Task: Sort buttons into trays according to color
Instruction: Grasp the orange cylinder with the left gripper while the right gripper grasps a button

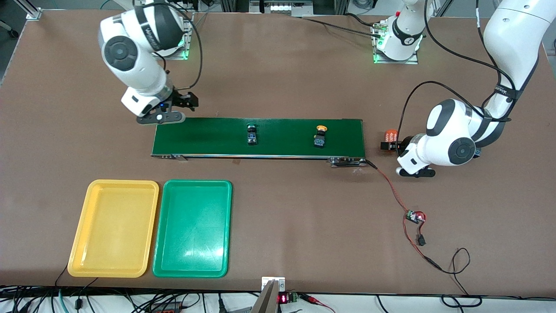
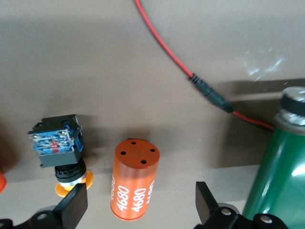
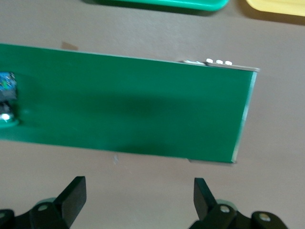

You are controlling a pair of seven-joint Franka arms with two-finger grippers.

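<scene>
Green button [image 1: 252,133] and yellow button [image 1: 320,137] sit on the conveyor belt [image 1: 208,137]; another yellow button [image 2: 59,148] lies on the table [image 1: 304,208] beside an orange cylinder [image 2: 135,186], under the left gripper [image 2: 140,205], fingers apart. Right gripper [image 3: 138,198] spread wide over the belt's end. Yellow tray [image 1: 80,234] and green tray [image 1: 163,234] lie side by side nearer the camera

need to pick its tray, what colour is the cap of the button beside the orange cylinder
Yellow-orange cap, seen best in the left wrist view, beside the orange cylinder.

Brown table [image 1: 278,78] carries conveyor belt [image 1: 208,137], yellow tray [image 1: 114,228], green tray [image 1: 192,228], orange cylinder [image 1: 391,136], circuit board [image 1: 415,216].
</scene>
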